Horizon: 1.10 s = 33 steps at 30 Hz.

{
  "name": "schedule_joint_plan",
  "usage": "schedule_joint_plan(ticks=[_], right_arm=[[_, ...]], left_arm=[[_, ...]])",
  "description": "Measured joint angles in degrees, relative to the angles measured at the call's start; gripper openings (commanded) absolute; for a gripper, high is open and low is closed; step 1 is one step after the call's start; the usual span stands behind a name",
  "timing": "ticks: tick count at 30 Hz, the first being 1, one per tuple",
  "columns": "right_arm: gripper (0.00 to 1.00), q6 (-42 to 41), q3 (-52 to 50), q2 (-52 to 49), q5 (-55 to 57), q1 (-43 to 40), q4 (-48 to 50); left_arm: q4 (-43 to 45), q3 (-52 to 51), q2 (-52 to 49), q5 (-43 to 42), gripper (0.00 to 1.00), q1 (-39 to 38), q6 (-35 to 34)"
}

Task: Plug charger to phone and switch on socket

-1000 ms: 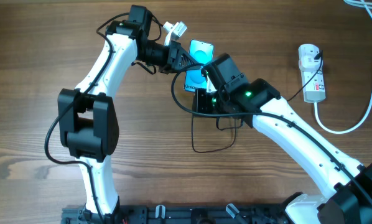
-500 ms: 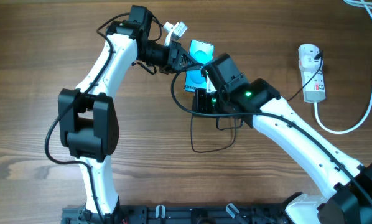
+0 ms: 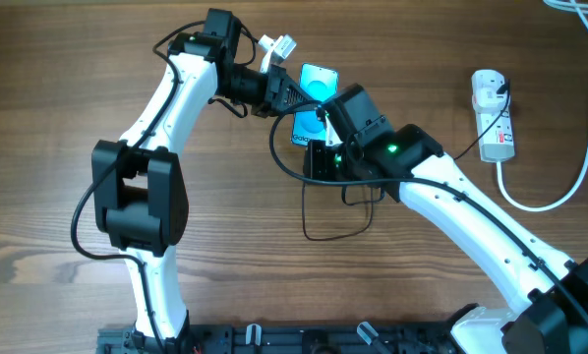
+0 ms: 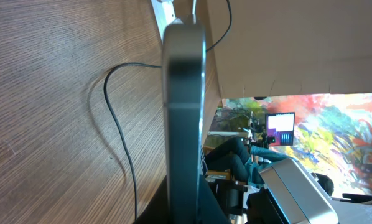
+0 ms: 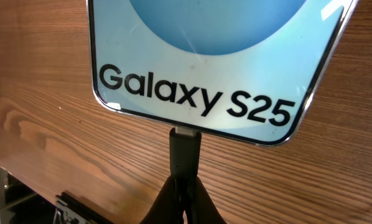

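The phone [image 3: 314,98], teal-blue screen with "Galaxy S25" text [image 5: 198,93], is held face up in the air near the table's middle back. My left gripper [image 3: 286,93] is shut on its left long side; the left wrist view shows its grey side edge [image 4: 185,112]. My right gripper [image 5: 186,190] is shut on the charger's dark plug [image 5: 185,146], which meets the phone's bottom edge at the port. The thin black cable [image 3: 319,211] loops on the table below the phone and shows in the left wrist view [image 4: 120,143]. The white socket strip [image 3: 495,116] lies at the right with a black plug in it.
A thicker white cable [image 3: 569,187] curves from the socket strip toward the right edge. A white connector [image 3: 277,45] sits by the left wrist. The arms' bases stand at the front edge.
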State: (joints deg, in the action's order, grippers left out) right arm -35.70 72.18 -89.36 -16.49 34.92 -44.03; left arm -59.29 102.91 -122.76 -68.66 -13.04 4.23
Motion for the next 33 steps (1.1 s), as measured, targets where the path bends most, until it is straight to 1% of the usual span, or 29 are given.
schedule_joint_plan(ticks=[17,29,31,32,33], right_arm=[[0.04,0.00,0.74,-0.02,0.66,-0.22,-0.70],[0.05,1.31,0.74,-0.07,1.57,0.17,1.36],[0.06,1.53,0.74,-0.07,1.79,0.31,1.44],[0.11,1.79,0.74,-0.07,1.97,0.35,1.46],[0.21,2.19,0.74,-0.07,2.01,0.39,1.51]], left_arm=[[0.24,0.00,0.00,0.00,0.04,0.00,0.02],[-0.48,0.13,0.00,0.02,0.04,0.57,0.22],[-0.70,0.22,0.00,0.04,0.04,0.72,0.24],[-0.70,0.22,0.00,0.04,0.04,0.72,0.24],[-0.70,0.22,0.00,0.04,0.04,0.72,0.24]])
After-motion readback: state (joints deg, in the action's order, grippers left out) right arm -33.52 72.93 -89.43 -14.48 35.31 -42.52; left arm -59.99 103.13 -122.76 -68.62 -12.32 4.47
